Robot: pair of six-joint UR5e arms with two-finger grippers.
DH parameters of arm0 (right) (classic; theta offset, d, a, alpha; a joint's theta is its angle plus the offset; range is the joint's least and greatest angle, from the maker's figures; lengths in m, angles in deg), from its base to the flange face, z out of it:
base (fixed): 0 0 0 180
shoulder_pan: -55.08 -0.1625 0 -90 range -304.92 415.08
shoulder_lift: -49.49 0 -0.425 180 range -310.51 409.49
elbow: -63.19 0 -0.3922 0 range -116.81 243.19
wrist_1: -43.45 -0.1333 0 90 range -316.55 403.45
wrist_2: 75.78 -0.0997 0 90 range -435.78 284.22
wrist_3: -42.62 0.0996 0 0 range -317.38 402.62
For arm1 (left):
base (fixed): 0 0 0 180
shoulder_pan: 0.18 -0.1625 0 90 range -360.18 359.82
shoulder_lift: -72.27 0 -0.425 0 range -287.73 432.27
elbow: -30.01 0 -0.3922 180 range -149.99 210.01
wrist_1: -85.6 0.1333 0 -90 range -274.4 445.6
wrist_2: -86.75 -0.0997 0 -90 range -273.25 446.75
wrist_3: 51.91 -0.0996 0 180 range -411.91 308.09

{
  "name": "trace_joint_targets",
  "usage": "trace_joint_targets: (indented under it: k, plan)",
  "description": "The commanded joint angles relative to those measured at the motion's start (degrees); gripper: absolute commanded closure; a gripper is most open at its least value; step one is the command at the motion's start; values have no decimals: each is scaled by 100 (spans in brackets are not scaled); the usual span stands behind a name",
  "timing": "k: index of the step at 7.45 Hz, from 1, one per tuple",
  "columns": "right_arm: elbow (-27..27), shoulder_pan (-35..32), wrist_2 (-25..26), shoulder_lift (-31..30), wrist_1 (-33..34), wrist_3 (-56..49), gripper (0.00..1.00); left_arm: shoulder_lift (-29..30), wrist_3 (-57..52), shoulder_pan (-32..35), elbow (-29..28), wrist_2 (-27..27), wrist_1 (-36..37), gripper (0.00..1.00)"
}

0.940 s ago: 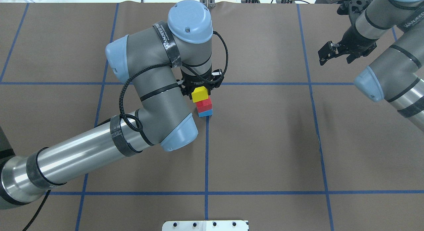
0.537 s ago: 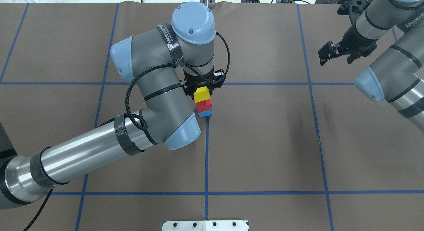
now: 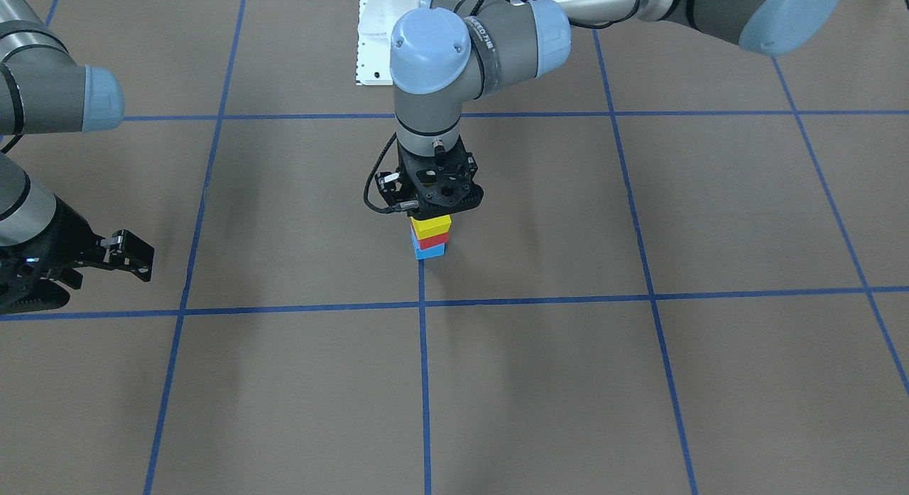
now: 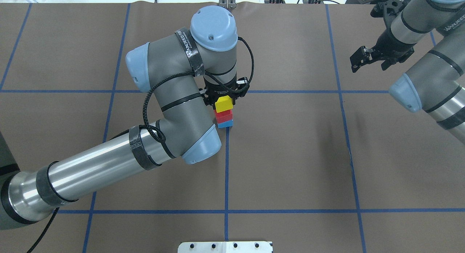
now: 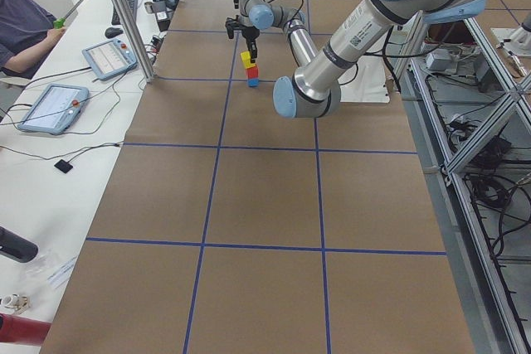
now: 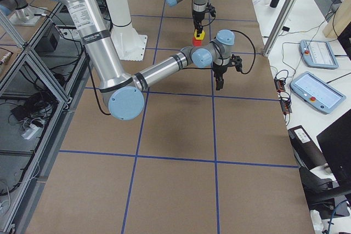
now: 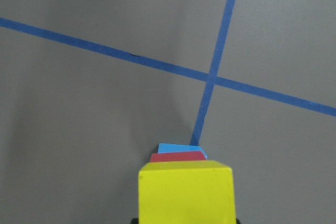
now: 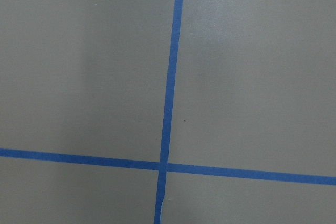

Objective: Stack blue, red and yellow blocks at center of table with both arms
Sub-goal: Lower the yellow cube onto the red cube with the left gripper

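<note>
A blue block (image 4: 226,124) lies at the table's centre with a red block (image 4: 224,116) on it. My left gripper (image 4: 223,100) is shut on a yellow block (image 4: 223,103) and holds it right over the red one; I cannot tell if they touch. The front view shows the yellow (image 3: 432,226), red (image 3: 433,240) and blue (image 3: 430,251) blocks in one column under the left gripper (image 3: 431,214). The left wrist view shows the yellow block (image 7: 185,192) near, with red (image 7: 177,157) and blue (image 7: 181,148) edges beyond it. My right gripper (image 4: 370,66) is open and empty, far off at the right.
Brown paper with blue tape grid lines (image 4: 226,173) covers the table. A white base plate (image 4: 225,247) sits at the near edge. The left arm's elbow (image 4: 198,144) hangs over the table just left of the stack.
My left arm has shifted to the right with the yellow block, which now sits more squarely over the red block. The right gripper has barely moved.
</note>
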Motion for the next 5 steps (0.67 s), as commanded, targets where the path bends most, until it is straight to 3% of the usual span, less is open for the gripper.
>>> trace_joint_targets:
  k: [1, 2, 3, 4, 5]
  plan:
    - [9, 0, 9, 0, 3, -9, 0, -6, -14, -15, -10, 0, -4, 89]
    - [9, 0, 9, 0, -6, -18, 0, -32, -14, -15, -2, 9, 5, 55]
    - [9, 0, 0, 0, -6, -18, 0, -49, -22, -15, 7, 0, 5, 10]
    - [9, 0, 0, 0, -6, -18, 0, -58, -14, -15, 7, 0, 13, 0]
    - [18, 0, 9, 0, -6, -26, 0, -50, -14, -15, 16, 0, 13, 0]
